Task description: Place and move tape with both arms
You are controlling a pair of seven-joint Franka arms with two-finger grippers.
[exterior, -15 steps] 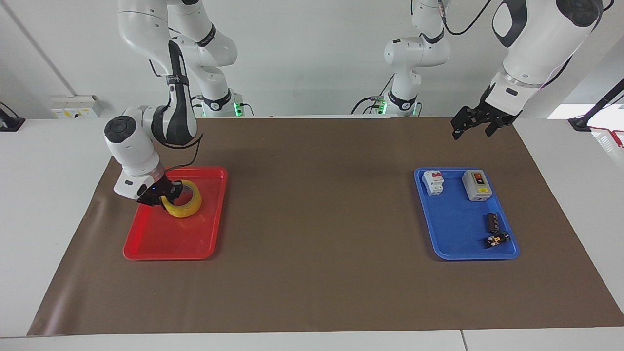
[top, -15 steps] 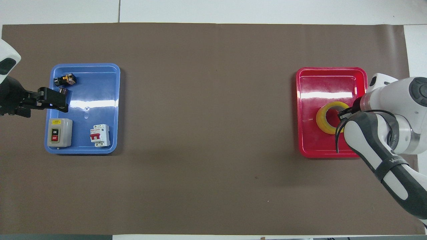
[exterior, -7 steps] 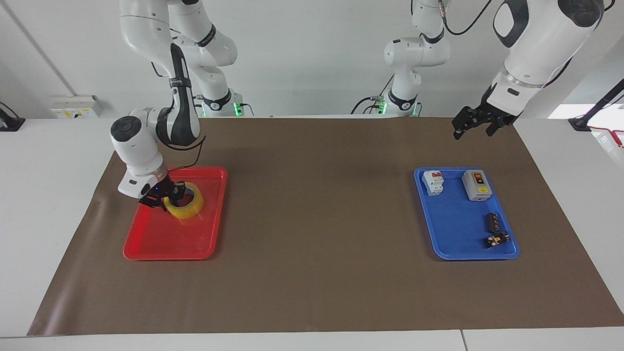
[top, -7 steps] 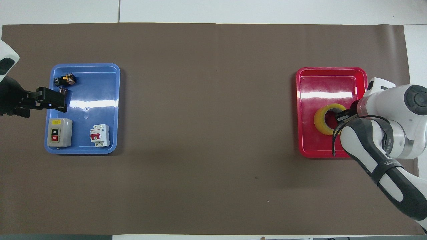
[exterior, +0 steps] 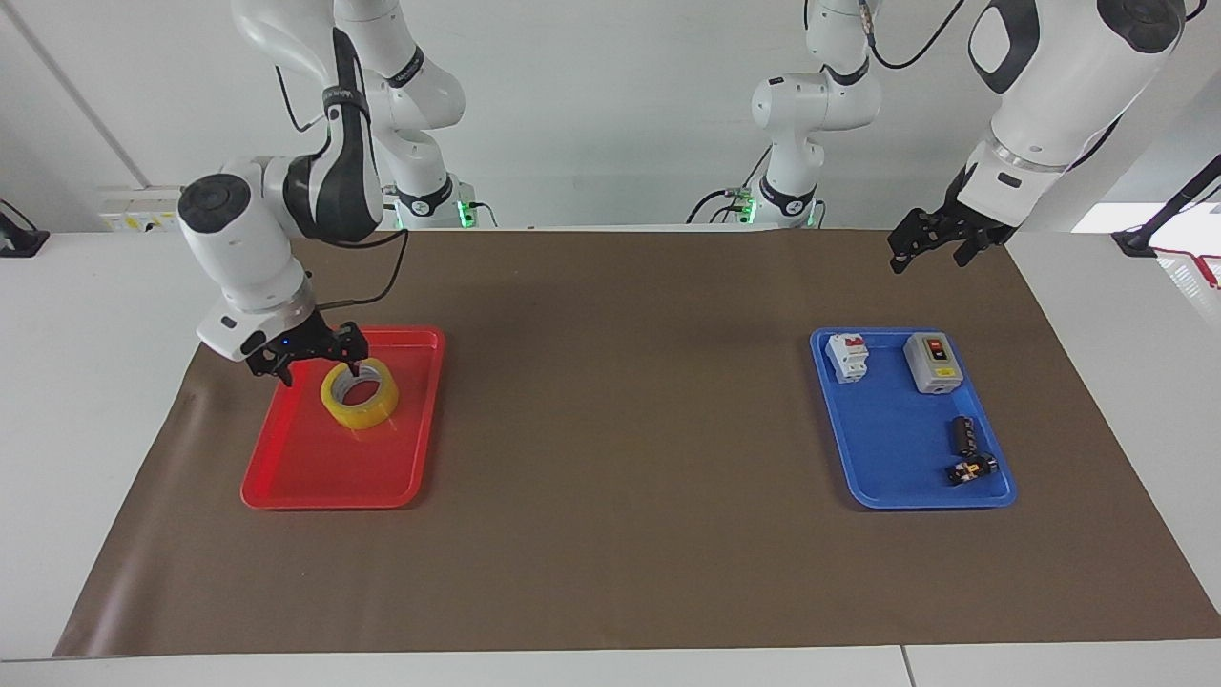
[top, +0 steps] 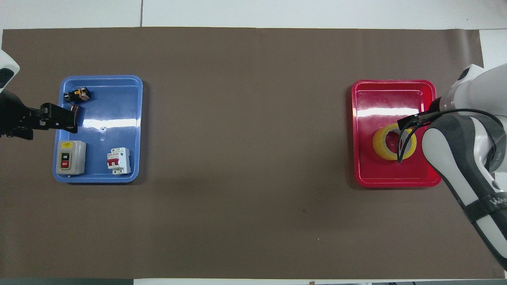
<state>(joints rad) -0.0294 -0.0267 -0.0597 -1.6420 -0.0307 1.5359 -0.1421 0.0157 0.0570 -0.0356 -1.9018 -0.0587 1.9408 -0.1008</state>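
Observation:
The yellow tape roll (exterior: 358, 416) lies flat in the red tray (exterior: 324, 477), in the half nearer to the robots. It also shows in the overhead view (top: 378, 144) in the tray (top: 380, 99). My right gripper (exterior: 320, 363) is open and empty well above the roll, with one finger over its rim and not touching it. In the overhead view my right arm hides most of that gripper and part of the roll. My left gripper (exterior: 927, 256) is open and empty, and it waits in the air by the blue tray (exterior: 887, 448).
The blue tray (top: 119, 103) holds a white breaker (exterior: 847, 357), a grey switch box (exterior: 932, 363), a small black cylinder (exterior: 963, 434) and a small black-and-yellow part (exterior: 971, 469). Brown paper covers the table between the two trays.
My right gripper has let go of the tape, opened and risen. The roll, held tilted before, now lies flat in the red tray. The left arm has barely moved.

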